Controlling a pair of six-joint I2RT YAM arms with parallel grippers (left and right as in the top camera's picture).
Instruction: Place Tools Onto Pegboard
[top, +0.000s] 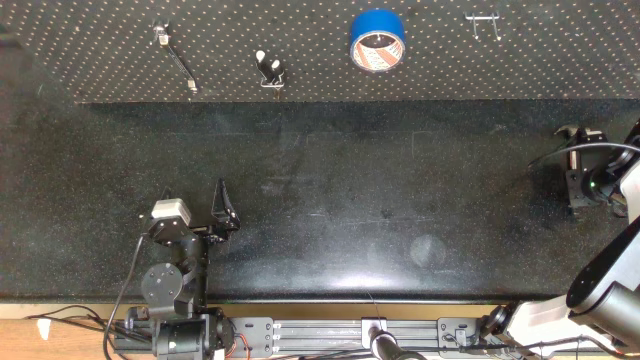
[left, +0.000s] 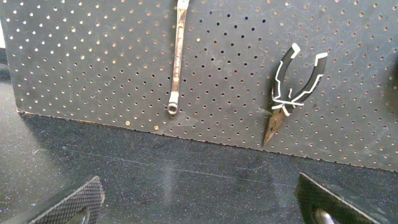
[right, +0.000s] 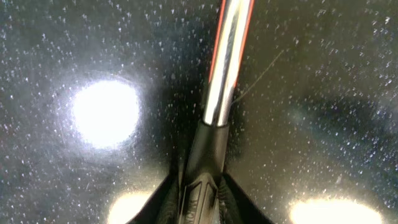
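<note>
Seen from my remote station, the left gripper (top: 225, 208) hovers low over the black speckled desk (top: 350, 200) at the near left, its fingers spread wide and holding nothing. In its wrist view the two textured fingertips (left: 81, 199) stand far apart at either side, the left gripper (left: 199, 186) facing the black perforated pegboard (left: 93, 62) that rises from the desk's (left: 186, 174) far edge.

Three tools hang on the pegboard (top: 100, 50). A long silver combination wrench (left: 176, 62) hangs straight down with its ring end at the bottom, toward the left in the top view (top: 177, 60). Beside it, black-and-white needle-nose pliers (left: 289, 87) hang nose down with the handles splayed upward, right of the wrench in the top view (top: 268, 68). Farther right a blue roll of tape (top: 376, 22) sits against the board, and beyond it a bare metal hook (top: 484, 22) juts from the holes.

At the far right side of the desk, well apart from the pegboard, the right gripper (top: 578, 172) is turned down toward the surface. Its wrist view shows the right gripper (right: 205, 186) pinching the black rubber grip of a tool with a shiny chrome shaft (right: 224, 62), which runs away from the fingers over the glossy desk (right: 323, 93). A thin red edge shows along the shaft. I cannot tell whether the tool rests on the desk or hangs just above it, and its head end lies beyond the frame.
</note>
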